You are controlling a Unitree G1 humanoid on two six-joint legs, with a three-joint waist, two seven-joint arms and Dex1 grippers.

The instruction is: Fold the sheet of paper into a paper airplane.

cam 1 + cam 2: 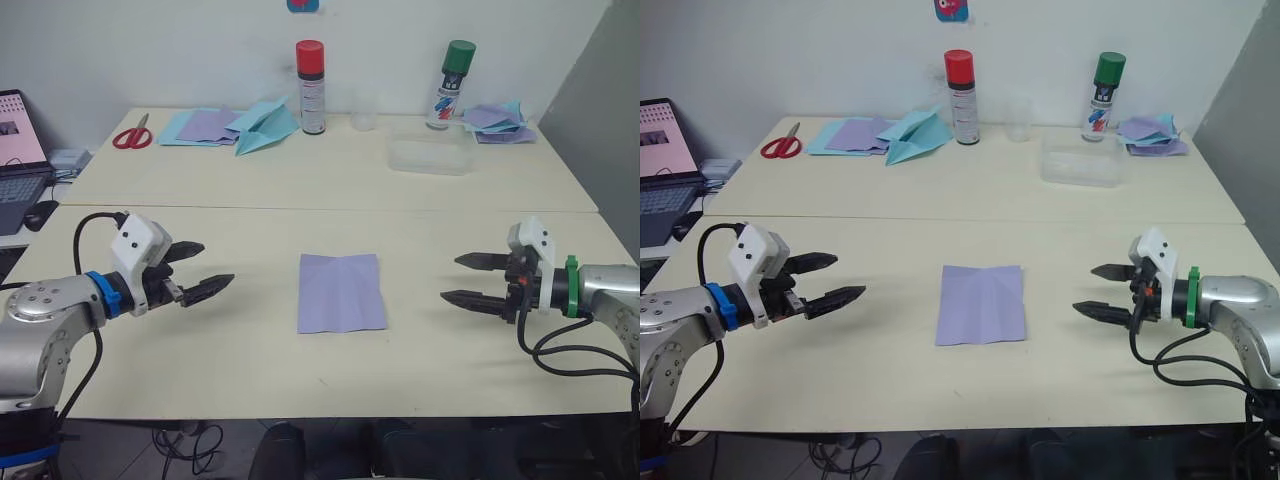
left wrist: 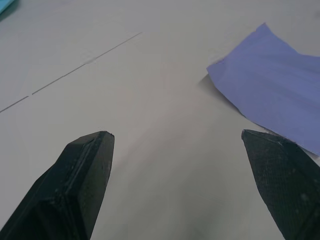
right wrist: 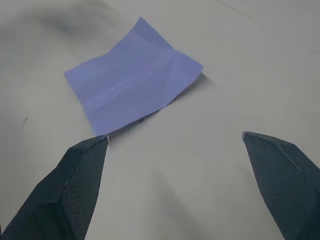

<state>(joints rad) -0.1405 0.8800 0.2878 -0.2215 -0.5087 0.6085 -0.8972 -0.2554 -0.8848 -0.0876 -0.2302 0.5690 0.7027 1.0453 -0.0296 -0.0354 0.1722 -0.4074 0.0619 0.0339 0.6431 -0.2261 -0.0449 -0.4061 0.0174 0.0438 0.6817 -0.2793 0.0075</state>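
We see the sheet of paper (image 1: 341,292) lying flat and unfolded near the front middle of the pale desk (image 1: 250,350), and we take it as our landmark. It is pale lavender, roughly square, and carries faint crease lines, one running down its middle and shorter ones fanning near its far edge. One corner, seen from the left wrist, lifts slightly off the desk surface.

To the left of the sheet hovers our left hand (image 1: 200,270), its two black fingers spread apart and pointing toward the paper, holding nothing and well apart from it. To the right of the sheet is our right hand (image 1: 465,280), likewise with fingers spread, empty, aimed at the paper and clear of it. Both hands hover well above the desk, on opposite sides of the sheet.

Beyond the sheet, along the far edge of the desk, stand a red-capped spray can (image 1: 311,88) and, further right, a green-capped spray can (image 1: 453,84). Left of the red-capped can lies a light blue paper plane (image 1: 266,127) beside flat blue and purple sheets (image 1: 196,127), with red-handled scissors (image 1: 132,135) further left. A clear plastic tray (image 1: 431,156) rests beyond the sheet to the right, and crumpled purple and blue scraps (image 1: 497,121) lie by the green-capped can. A laptop (image 1: 20,160) sits far off to the left.
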